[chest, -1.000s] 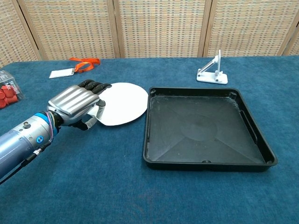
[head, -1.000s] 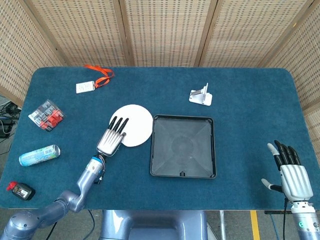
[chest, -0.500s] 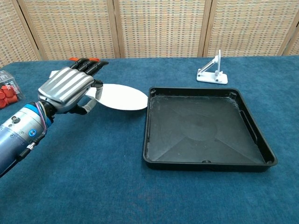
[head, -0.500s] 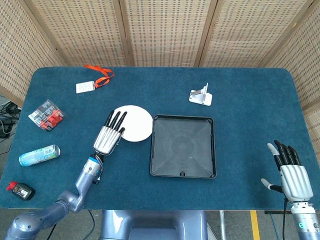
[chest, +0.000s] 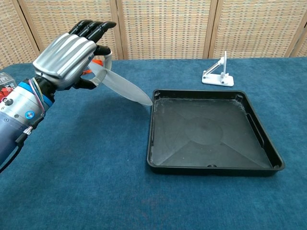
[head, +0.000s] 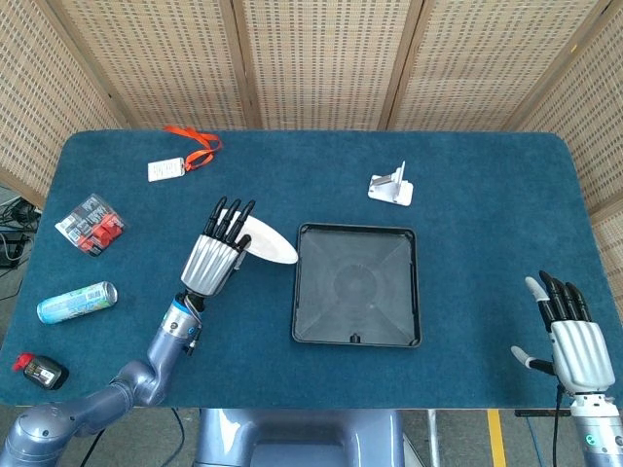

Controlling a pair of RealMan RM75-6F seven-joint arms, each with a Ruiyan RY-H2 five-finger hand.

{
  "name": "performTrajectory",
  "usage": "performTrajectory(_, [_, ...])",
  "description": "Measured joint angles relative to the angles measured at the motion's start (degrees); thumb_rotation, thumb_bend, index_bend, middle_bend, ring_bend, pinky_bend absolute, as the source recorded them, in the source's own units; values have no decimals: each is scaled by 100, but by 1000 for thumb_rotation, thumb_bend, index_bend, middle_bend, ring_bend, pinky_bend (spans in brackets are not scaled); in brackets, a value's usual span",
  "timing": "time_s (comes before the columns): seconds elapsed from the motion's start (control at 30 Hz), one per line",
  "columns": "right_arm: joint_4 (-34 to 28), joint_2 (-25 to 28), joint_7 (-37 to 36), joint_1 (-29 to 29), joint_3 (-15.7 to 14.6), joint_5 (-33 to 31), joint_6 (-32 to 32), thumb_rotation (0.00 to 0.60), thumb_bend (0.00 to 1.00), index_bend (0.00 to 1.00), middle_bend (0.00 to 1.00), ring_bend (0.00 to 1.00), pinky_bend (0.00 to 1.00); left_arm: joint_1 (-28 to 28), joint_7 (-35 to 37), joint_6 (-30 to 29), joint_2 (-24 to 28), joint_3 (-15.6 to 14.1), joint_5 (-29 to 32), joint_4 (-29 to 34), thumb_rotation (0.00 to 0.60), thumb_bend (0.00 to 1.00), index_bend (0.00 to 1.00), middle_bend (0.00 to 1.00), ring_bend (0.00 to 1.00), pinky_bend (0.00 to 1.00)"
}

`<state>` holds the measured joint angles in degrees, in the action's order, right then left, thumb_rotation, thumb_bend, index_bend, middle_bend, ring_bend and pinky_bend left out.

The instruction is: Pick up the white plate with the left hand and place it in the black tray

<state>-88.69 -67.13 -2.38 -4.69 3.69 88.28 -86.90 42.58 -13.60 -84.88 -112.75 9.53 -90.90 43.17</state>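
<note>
— Now, the grip first. Left hand [chest: 64, 57] raised above the cloth, holding the white plate [chest: 122, 88] by one edge, fingers [chest: 92, 28] laid over the top, thumb pressed underneath.

— And the plate itself?

— Tilted, sloping down and away from the fingertips, low edge right by the far left corner of the black tray [chest: 150, 139]. Touching the rim or just short of it: cannot tell.

— So, how to carry on well?

— Lift that low edge clear of the rim before sliding across. Level the wrist, travel sideways toward the thumb side until the whole disc hangs over the tray floor, then lower gently. Loosen the pinch only once flat; probably slippery, held by so little.

— Anything the head view adds?

— Yes: plate beside the tray rather than over it, plus the right hand [head: 569, 336], far beyond the tray, fingers spread, holding nothing.

— And the chest view?

— Shows the steep slant and the thumb beneath, both hidden from above. No right hand there.
</note>
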Motion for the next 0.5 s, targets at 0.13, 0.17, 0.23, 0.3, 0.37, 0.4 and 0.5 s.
performTrajectory(0.13, [19,12,-46,5,24,-43,-1,600,109,0,0,0,0,129,-123,-86,54,65,-79,216,600,554,821,58,0,0])
performTrajectory(0.17, [24,14,-56,5,28,-53,1,600,110,0,0,0,0,160,-147,-98,63,83,-93,262,600,554,822,60,0,0])
performTrajectory(0.23, [38,18,-84,8,41,-81,5,600,110,0,0,0,0,234,-197,-125,77,126,-125,362,600,553,824,64,0,0])
performTrajectory(0.3, [52,22,-109,10,54,-108,9,600,110,0,0,0,0,325,-246,-154,79,176,-163,445,600,552,824,65,0,0])
performTrajectory(0.37, [70,25,-135,11,67,-136,18,600,110,0,0,0,0,424,-287,-173,67,228,-196,500,600,552,824,65,0,0])
performTrajectory(0.4, [81,26,-144,11,72,-150,23,600,110,0,0,0,0,466,-298,-174,57,251,-206,520,600,552,824,65,0,0])
performTrajectory(0.5, [121,27,-190,10,93,-218,56,600,110,0,0,0,0,646,-321,-130,-35,320,-237,559,600,551,824,65,0,0])
